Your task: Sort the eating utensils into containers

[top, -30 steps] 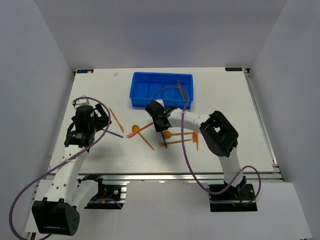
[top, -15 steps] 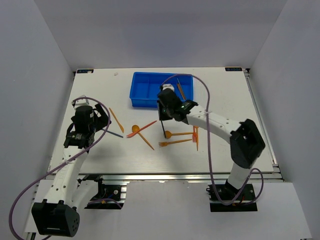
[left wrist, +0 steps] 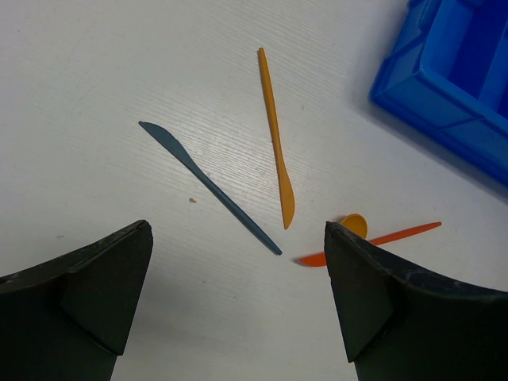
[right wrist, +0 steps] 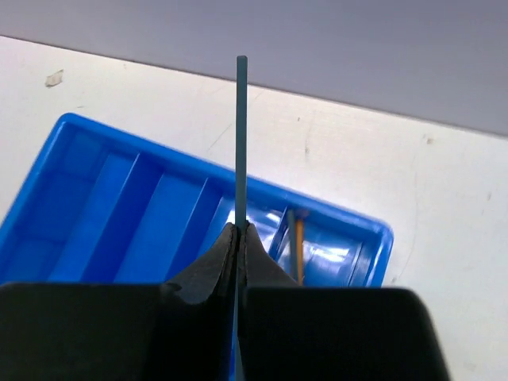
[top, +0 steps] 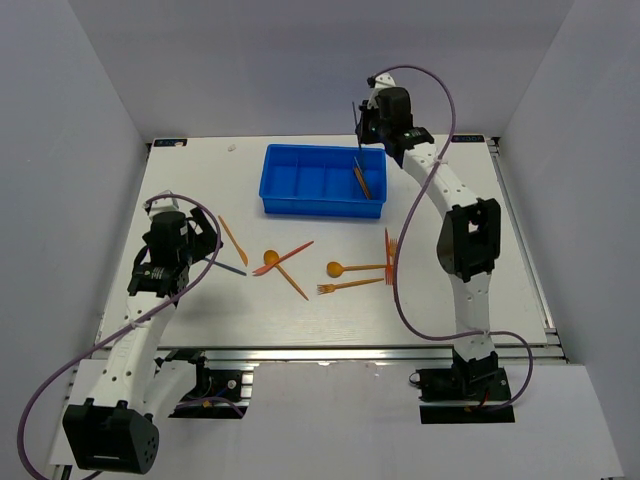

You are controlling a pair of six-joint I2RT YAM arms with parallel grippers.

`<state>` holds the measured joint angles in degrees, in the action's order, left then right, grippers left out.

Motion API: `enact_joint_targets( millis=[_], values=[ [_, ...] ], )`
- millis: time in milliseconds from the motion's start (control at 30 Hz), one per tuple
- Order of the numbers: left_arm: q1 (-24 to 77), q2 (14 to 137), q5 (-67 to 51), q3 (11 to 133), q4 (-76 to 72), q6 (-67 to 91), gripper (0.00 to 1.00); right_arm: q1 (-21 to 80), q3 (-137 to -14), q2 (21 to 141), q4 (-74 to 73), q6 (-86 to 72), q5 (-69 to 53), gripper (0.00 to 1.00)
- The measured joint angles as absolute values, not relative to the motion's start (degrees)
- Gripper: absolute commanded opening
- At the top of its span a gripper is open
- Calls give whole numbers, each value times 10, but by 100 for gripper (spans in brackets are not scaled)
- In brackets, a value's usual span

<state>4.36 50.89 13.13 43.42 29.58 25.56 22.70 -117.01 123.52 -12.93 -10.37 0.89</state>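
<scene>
The blue tray (top: 274, 180) stands at the back middle of the table, with an orange stick and a dark stick (top: 361, 178) in its rightmost compartment. My right gripper (top: 364, 124) is raised above the tray's far right corner and is shut on a dark blue stick (right wrist: 240, 135), which points upright past the fingertips. In the right wrist view the gripper (right wrist: 239, 232) hangs over the tray (right wrist: 73, 127). My left gripper (left wrist: 236, 232) is open and empty above the table, near a dark blue knife (left wrist: 208, 186) and an orange knife (left wrist: 275, 135).
Loose on the table's middle lie an orange spoon (top: 268, 258), a red-orange utensil (top: 292, 252), an orange knife (top: 293, 283), another orange spoon (top: 345, 267) and two orange forks (top: 350, 285) (top: 389, 255). Grey walls enclose the table on three sides.
My right arm has risen from the table's middle with the dark stick and swung back to above the tray's far right corner. The left arm has not moved.
</scene>
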Motion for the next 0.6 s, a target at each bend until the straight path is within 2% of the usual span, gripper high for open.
enact_joint_targets(
  millis=[100,200,567,600],
  values=[
    [44,511,131,434,296,256,98,217,-1218,1281,-129,-67,-5,0],
    [44,518,131,434,296,256,98,214,-1202,1291,-121,-37,-12,0],
    [44,531,131,434,296,256,98,207,-948,1247,-10,4,-27,0],
    [44,531,131,434,296,255,98,206,-942,1246,-6,4,-28,24]
  ],
)
